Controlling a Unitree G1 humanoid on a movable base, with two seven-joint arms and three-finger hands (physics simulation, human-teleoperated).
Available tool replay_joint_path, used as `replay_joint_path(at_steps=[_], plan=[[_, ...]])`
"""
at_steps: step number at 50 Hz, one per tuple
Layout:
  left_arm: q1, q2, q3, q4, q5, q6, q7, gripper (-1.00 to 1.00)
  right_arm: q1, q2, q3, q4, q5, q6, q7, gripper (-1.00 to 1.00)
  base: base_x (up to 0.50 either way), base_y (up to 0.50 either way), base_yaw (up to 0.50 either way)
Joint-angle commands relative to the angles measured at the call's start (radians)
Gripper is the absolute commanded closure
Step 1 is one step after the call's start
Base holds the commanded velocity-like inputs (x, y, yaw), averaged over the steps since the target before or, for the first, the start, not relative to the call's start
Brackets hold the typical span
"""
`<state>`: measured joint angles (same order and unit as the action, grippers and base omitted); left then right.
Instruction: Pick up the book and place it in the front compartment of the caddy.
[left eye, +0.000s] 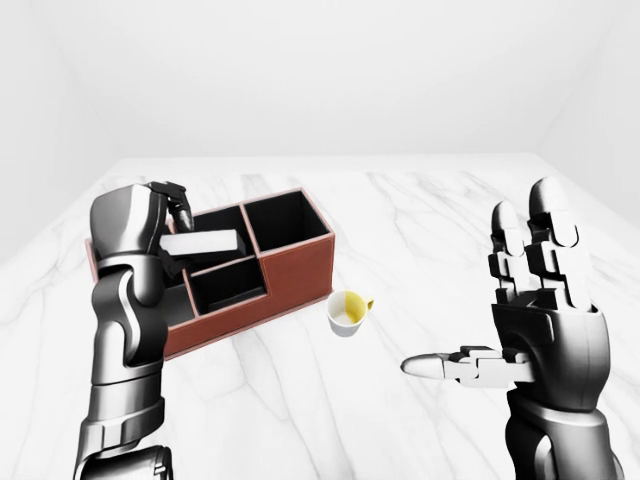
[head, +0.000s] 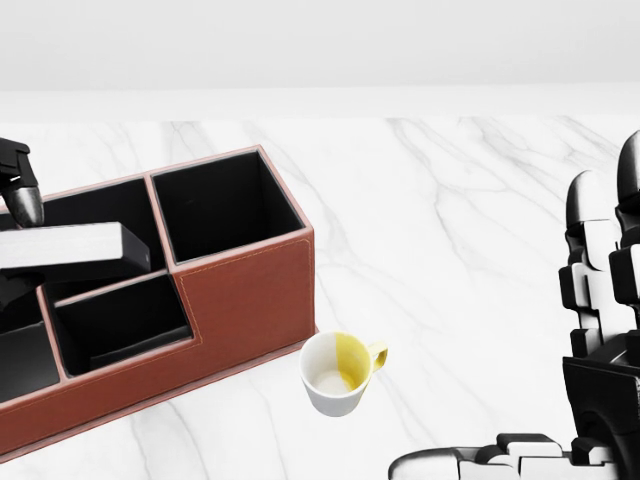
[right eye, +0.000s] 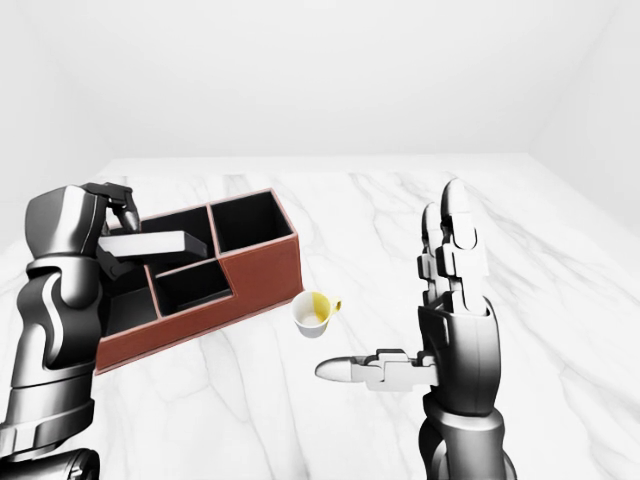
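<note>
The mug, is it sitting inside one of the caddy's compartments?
No, the mug rests on the marble table just outside the caddy, near its corner in the head view.

A white marble worktop (head: 480, 200) with grey veins carries a reddish-brown caddy (head: 250, 290) with black-lined compartments at the head view's left, and just beside the caddy's lower right corner stands a white-and-yellow mug (head: 338, 372) with its opening facing up.
</note>
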<state>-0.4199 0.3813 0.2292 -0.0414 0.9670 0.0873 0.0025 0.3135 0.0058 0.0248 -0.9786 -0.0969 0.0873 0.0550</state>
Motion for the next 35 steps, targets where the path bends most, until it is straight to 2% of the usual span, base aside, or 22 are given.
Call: replay_joint_path(at_steps=[1, 12, 19, 22, 29, 35], plan=[[-0.030, 0.015, -0.011, 0.057, 0.101, 0.000, 0.076, 1.00, -0.002, 0.001, 0.000, 0.000, 0.000, 0.000, 0.001, -0.99, 0.00, 0.00, 0.00], [-0.055, 0.012, -0.010, 0.088, 0.087, 0.000, 0.084, 1.00, -0.006, 0.000, 0.002, 0.005, -0.002, 0.000, -0.001, -1.00, 0.00, 0.00, 0.00], [-0.094, 0.019, -0.023, 0.142, 0.074, 0.000, 0.120, 1.00, -0.008, -0.001, 0.003, 0.009, -0.003, 0.000, -0.003, -1.00, 0.00, 0.00, 0.00], [-0.108, 0.018, -0.036, 0.192, 0.080, 0.000, 0.162, 1.00, -0.005, -0.002, 0.006, 0.009, -0.004, 0.000, -0.003, -1.00, 0.00, 0.00, 0.00], [-0.130, 0.013, -0.046, 0.269, 0.055, 0.000, 0.206, 1.00, -0.007, -0.003, 0.008, 0.013, -0.006, 0.000, -0.003, -1.00, 0.00, 0.00, 0.00], [-0.168, 0.011, -0.071, 0.412, 0.038, 0.000, 0.282, 1.00, -0.002, -0.003, 0.009, 0.012, -0.006, 0.000, -0.003, -1.00, 0.00, 0.00, 0.00]])
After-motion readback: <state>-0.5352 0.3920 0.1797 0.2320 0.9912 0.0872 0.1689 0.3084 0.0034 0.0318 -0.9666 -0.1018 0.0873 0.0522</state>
